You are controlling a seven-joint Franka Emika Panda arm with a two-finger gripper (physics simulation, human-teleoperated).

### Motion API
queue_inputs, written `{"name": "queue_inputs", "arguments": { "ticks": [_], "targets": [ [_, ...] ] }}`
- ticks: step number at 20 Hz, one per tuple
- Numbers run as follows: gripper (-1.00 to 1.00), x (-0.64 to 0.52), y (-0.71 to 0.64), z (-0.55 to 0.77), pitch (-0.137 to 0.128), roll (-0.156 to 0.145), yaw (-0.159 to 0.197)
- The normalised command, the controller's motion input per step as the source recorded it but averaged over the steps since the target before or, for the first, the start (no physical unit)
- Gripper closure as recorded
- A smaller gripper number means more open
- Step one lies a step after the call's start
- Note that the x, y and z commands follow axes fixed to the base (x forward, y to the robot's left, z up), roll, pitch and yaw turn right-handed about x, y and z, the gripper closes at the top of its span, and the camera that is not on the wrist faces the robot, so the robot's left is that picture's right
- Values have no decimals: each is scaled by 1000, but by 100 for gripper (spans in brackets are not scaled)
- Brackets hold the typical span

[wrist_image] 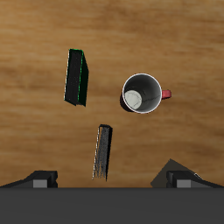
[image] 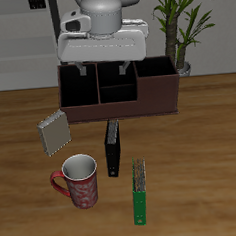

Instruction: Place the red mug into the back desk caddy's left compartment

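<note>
Red mug (image: 79, 182): standing upright near the table's (image: 195, 184) front edge, untouched. Hand (image: 104, 69): hovering well behind it, fingers apart, gripping nothing, and partly hiding the back desk caddy (image: 156, 93).

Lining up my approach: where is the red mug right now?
In the exterior view the red mug stands upright near the table's front edge, beside the black book and well clear of the caddy at the back.

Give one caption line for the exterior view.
Gripper hovers above the back desk caddy; red mug stands upright near the table's front edge.
</note>
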Motion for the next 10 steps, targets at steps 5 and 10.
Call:
{"name": "queue_inputs", "arguments": {
  "ticks": [5, 10],
  "targets": [
    [-100, 346, -341, -59, -11, -55, -18],
    [-100, 420, -282, -217, -6, 9, 43]
  ]
}}
